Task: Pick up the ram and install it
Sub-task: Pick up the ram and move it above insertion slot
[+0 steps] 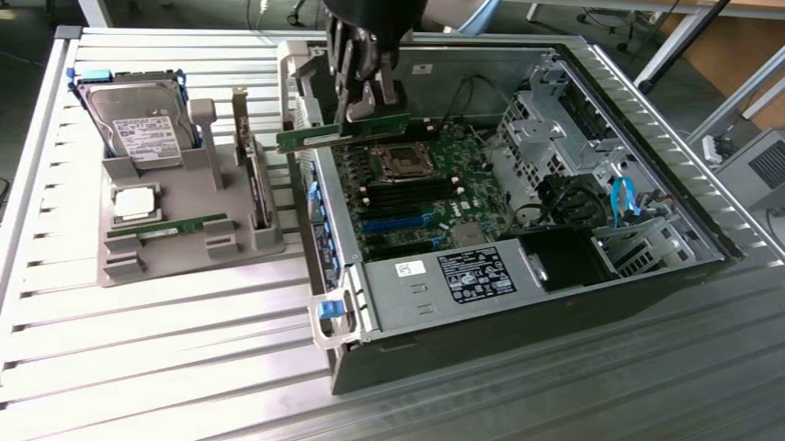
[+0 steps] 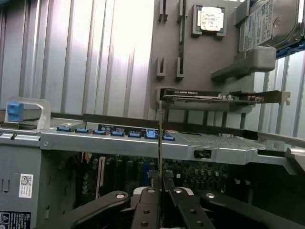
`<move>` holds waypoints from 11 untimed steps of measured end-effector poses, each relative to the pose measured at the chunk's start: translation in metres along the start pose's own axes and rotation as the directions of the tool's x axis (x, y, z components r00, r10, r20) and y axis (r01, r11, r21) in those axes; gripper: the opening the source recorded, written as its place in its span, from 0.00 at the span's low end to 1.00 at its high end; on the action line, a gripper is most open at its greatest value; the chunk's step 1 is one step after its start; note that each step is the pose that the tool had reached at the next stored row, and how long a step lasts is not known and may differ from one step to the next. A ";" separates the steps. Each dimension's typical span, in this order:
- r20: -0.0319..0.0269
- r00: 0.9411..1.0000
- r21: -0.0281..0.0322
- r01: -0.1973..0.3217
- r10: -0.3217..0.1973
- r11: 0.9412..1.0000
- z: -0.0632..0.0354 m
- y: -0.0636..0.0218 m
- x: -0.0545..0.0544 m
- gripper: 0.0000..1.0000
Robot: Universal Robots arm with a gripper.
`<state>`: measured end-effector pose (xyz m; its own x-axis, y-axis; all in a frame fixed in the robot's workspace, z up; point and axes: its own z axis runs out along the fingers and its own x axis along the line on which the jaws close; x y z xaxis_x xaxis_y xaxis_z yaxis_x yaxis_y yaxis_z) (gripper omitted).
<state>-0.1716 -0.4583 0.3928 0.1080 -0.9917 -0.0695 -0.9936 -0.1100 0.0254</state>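
- We see the end effector (image 1: 371, 112) clamped narrowly on the ram (image 1: 341, 136), a thin green stick held level.
- It hangs over the motherboard (image 1: 417, 197) of the open metal computer case (image 1: 491, 349), beside the square CPU socket (image 1: 402, 159).
- The power supply label (image 1: 472, 273) is too small to read.
- A grey holder (image 1: 184, 262) on the ribbed worktop (image 1: 160, 367) carries a hard drive (image 1: 142, 129).

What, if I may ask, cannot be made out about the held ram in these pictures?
Exterior view: the arm above the gripper is cut off by the top edge.
Exterior view: any writing on the ram is too small to read.
Wrist view: the ram is edge-on, faces hidden.
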 end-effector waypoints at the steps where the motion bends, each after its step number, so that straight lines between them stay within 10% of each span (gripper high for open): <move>1: 0.000 1.000 0.000 0.000 0.000 1.000 0.0000 -0.0015 0.000 0.12; 11: 0.000 1.000 0.000 0.000 0.000 1.000 -0.0007 -0.0218 0.002 0.12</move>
<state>-0.1497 -0.4584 0.3928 0.1080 -0.9917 -0.0695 -0.9936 -0.1100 0.0254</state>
